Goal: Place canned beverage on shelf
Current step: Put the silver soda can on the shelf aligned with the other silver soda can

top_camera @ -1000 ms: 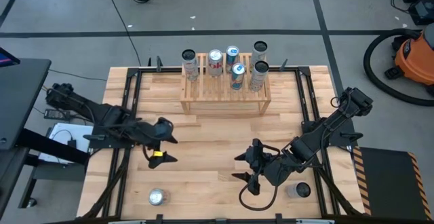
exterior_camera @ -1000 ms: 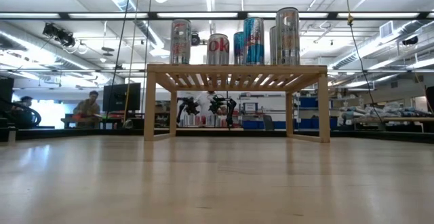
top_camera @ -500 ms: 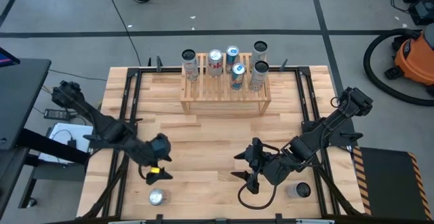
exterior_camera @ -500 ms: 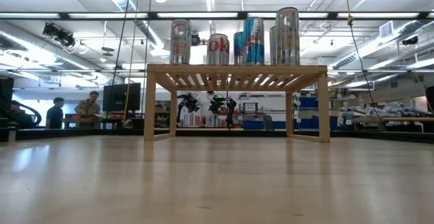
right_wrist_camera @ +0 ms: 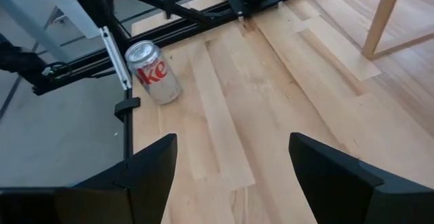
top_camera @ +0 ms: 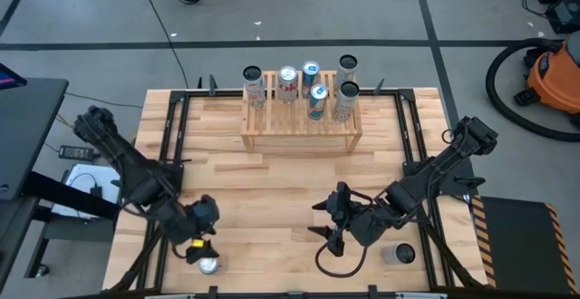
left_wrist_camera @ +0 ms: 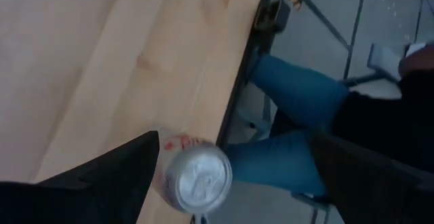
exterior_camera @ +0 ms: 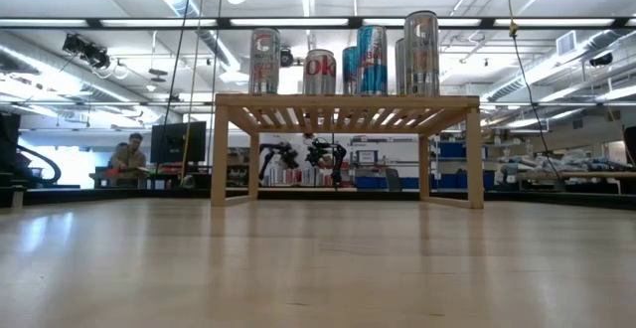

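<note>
So the left claw (top_camera: 198,247) is at the lower left of the high view, fingers spread wide, nothing in it, hanging right over the can (top_camera: 209,264) that stands upright on the table (top_camera: 272,190) near the front edge. In the left wrist view the can (left_wrist_camera: 196,178) sits between the two dark fingers with its silver top facing the camera, so its long axis is vertical and the claw looks set to come down around it. It's really close to the table edge there, with a person's legs (left_wrist_camera: 285,136) just past it, so not much slack on that side. The right claw (top_camera: 333,229) waits lower middle, also spread and empty; a second can (top_camera: 401,255) stands lower right, closer to that arm. The shelf (top_camera: 300,118) is at the top middle with six cans on its slats, mostly crowded toward the right, leaving the left end looking freest. Lots of bare wood between claw and shelf, so I'd guess the carry is easy.
</note>
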`<state>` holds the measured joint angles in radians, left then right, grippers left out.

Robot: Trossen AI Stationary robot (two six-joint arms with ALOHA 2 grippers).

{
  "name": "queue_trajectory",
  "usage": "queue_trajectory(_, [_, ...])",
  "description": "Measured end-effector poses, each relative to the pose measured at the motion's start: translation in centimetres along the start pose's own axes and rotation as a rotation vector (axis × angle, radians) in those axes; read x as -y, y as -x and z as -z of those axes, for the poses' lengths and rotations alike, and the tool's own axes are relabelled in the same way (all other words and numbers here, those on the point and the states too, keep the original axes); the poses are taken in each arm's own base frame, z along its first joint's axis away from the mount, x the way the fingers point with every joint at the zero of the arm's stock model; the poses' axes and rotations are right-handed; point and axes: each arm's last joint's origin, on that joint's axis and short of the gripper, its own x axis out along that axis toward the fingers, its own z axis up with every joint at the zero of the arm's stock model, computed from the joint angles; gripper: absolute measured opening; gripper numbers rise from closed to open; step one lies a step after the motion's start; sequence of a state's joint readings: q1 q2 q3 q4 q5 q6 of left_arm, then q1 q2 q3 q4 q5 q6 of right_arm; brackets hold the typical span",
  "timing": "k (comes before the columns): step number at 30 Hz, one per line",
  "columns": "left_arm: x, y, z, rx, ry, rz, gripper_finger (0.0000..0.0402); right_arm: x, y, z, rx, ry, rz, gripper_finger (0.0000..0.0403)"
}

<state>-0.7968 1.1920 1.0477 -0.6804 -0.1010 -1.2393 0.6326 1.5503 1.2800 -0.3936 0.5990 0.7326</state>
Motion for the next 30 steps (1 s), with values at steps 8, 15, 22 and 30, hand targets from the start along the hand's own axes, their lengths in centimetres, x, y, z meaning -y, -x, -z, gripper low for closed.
queue_trajectory(8, [0.8, -0.5, 0.3, 0.054, -0.237, 0.032, 0.0389, 0.1, -0.1, -0.1, 0.007, -0.007, 0.005, 0.0292])
queue_trajectory(15, [2.3, -0.2, -2.4, 0.278, -0.711, 0.156, 0.0389, 0.1, -0.2, -0.2, 0.011, -0.013, 0.004, 0.0292])
queue_trajectory(22, [3.8, 1.0, -3.4, 0.521, -1.215, 0.183, 0.0389, 0.2, -0.3, -0.3, 0.012, -0.047, 0.007, 0.0292])
queue_trajectory(30, [2.0, 6.7, -3.2, 0.601, -1.240, 0.173, 0.0389, 0.2, -0.3, -0.4, 0.017, -0.096, 0.002, 0.0292])
